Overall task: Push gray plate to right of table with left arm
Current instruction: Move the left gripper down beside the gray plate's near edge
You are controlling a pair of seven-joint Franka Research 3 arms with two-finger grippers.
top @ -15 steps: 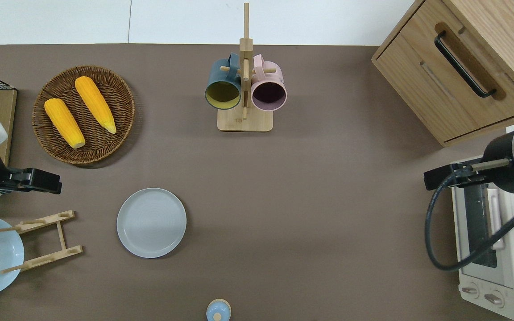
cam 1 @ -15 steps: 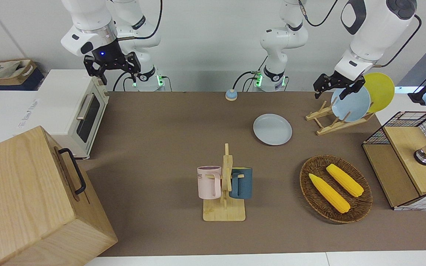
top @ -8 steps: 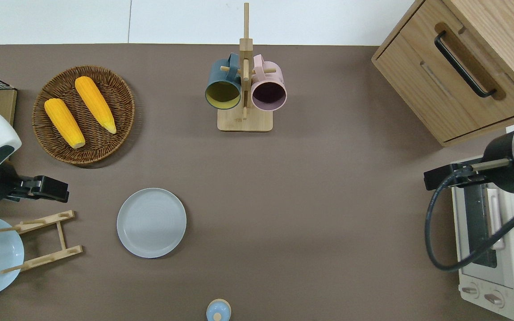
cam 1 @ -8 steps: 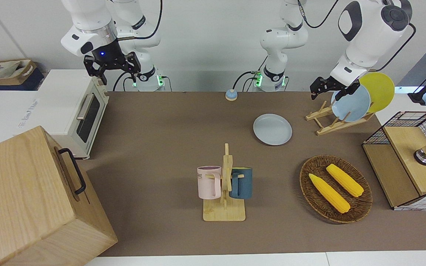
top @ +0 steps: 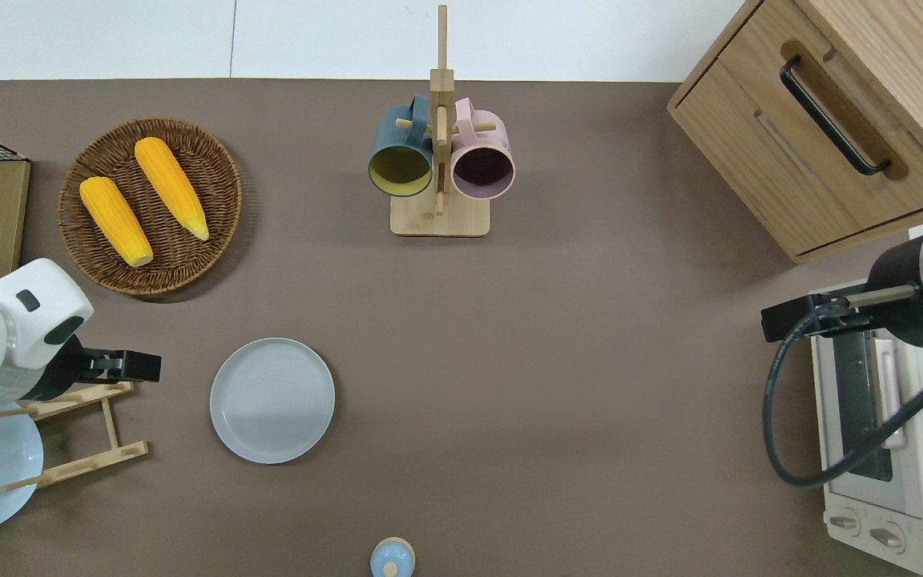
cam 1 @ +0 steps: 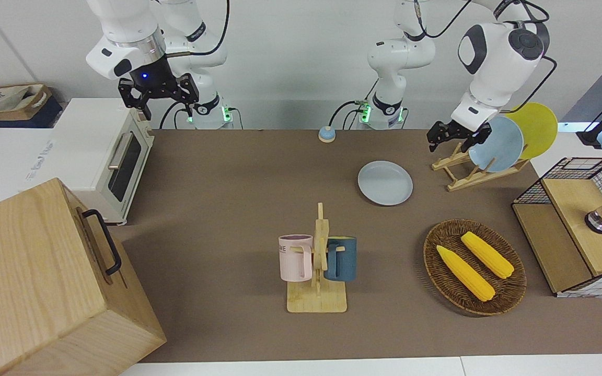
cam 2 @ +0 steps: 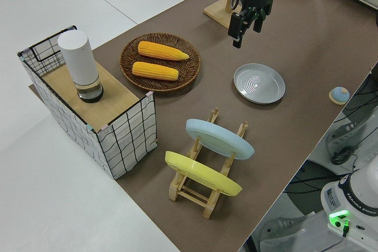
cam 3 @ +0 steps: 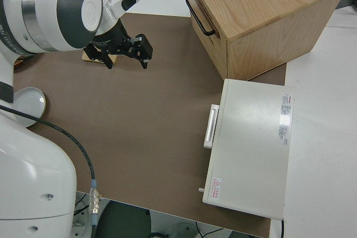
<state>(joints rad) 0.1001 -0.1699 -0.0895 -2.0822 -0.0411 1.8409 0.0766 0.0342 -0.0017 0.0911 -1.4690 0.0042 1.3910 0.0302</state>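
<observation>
The gray plate [cam 1: 385,183] lies flat on the brown table [cam 1: 228,209], toward the left arm's end; it also shows in the overhead view [top: 272,400] and the left side view [cam 2: 259,83]. My left gripper [cam 1: 450,137] is open and empty, up in the air. In the overhead view [top: 138,367] it is over the tip of the wooden plate rack [top: 81,433], a short gap from the plate's rim on the left arm's side. It does not touch the plate. My right gripper [cam 1: 158,98] is open and parked.
The plate rack holds a light-blue plate [cam 1: 497,143] and a yellow plate [cam 1: 536,128]. A wicker basket [cam 1: 439,271] with two corn cobs, a mug stand [cam 1: 317,271], a small blue bell [cam 1: 326,134], a toaster oven [cam 1: 107,156], a wooden box [cam 1: 45,282] and a wire crate [cam 1: 578,224] stand around.
My left gripper has moved from the table's end toward the gray plate and come a little lower. The plate and the right arm have not moved.
</observation>
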